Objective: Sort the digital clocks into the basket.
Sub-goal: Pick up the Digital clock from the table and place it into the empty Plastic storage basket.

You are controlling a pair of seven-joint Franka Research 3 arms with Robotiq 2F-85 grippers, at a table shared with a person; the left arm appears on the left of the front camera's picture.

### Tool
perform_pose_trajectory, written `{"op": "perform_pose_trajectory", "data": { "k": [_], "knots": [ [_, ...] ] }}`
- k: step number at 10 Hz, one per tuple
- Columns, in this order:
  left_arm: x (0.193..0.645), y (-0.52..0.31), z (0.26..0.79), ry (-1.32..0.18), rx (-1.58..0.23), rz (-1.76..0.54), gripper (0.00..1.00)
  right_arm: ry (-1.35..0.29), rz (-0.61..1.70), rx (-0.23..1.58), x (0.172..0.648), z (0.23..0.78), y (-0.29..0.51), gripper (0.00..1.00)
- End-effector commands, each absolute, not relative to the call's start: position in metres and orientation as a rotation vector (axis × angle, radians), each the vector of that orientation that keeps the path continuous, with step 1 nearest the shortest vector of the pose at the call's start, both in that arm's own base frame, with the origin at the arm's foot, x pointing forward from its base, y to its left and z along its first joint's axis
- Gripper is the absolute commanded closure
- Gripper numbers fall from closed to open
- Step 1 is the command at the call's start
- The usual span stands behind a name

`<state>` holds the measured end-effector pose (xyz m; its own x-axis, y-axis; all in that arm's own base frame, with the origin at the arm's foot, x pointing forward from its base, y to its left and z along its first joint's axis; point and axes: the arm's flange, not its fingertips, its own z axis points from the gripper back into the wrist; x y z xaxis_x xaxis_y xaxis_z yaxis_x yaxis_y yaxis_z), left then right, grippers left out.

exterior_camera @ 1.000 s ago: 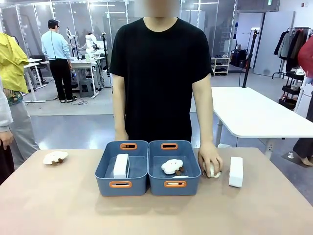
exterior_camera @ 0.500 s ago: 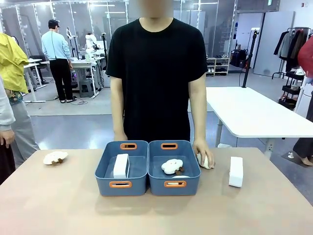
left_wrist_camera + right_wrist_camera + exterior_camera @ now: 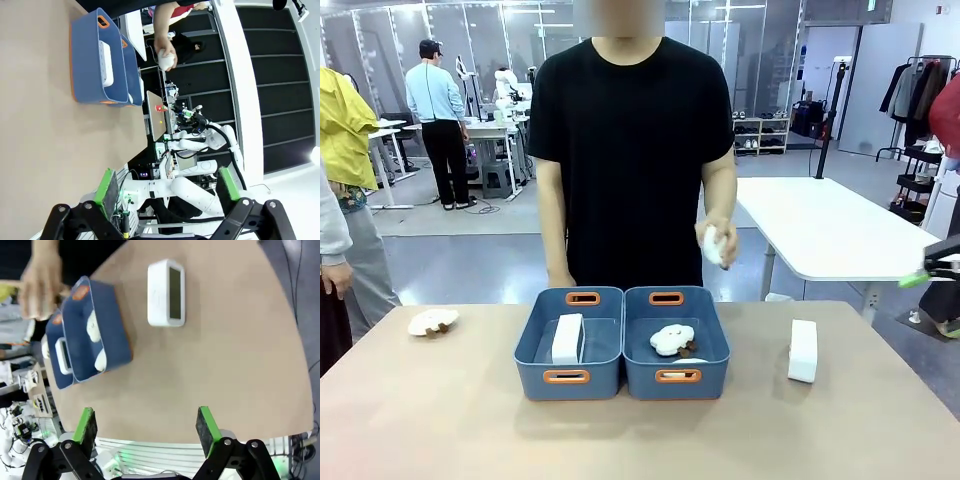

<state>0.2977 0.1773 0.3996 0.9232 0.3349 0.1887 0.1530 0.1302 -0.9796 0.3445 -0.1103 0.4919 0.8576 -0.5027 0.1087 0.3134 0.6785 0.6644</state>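
Raised since the earlier frame: the person's hand [image 3: 718, 243], now at waist height above the table [image 3: 440, 420], gripping a plush toy [image 3: 710, 247] that previously lay beside the right-hand bin [image 3: 722, 345]. 1 clock [image 3: 567, 339] stands on edge inside the left basket [image 3: 531, 345]. The other clock [image 3: 802, 350] stands on the table, well apart to the right of both containers. A 2nd plush toy [image 3: 672, 340] lies in the right-hand bin, a 3rd plush toy [image 3: 433, 321] near the table's left edge. Left gripper [image 3: 167, 186] and right gripper [image 3: 145, 426]: fingers spread, holding nothing.
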Motion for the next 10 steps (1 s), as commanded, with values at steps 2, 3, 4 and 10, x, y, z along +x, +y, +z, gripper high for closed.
{"op": "perform_pose_trajectory", "data": {
  "k": [2,3,4,10],
  "knots": [
    [0.296,0.176,0.405,-0.406,-1.465,0.152,0.00,-0.255,-0.447,0.729,0.345,0.502,-0.116,0.00],
    [0.296,0.176,0.405,-0.406,-1.465,0.152,0.00,-0.255,-0.451,0.717,0.343,0.498,-0.112,0.00],
    [0.296,0.176,0.405,-0.406,-1.465,0.152,0.00,-0.243,-0.445,0.718,0.339,0.497,-0.110,0.00],
    [0.296,0.176,0.405,-0.406,-1.465,0.152,0.00,-0.301,-0.479,0.581,0.378,0.482,-0.098,0.00]
  ]
}}
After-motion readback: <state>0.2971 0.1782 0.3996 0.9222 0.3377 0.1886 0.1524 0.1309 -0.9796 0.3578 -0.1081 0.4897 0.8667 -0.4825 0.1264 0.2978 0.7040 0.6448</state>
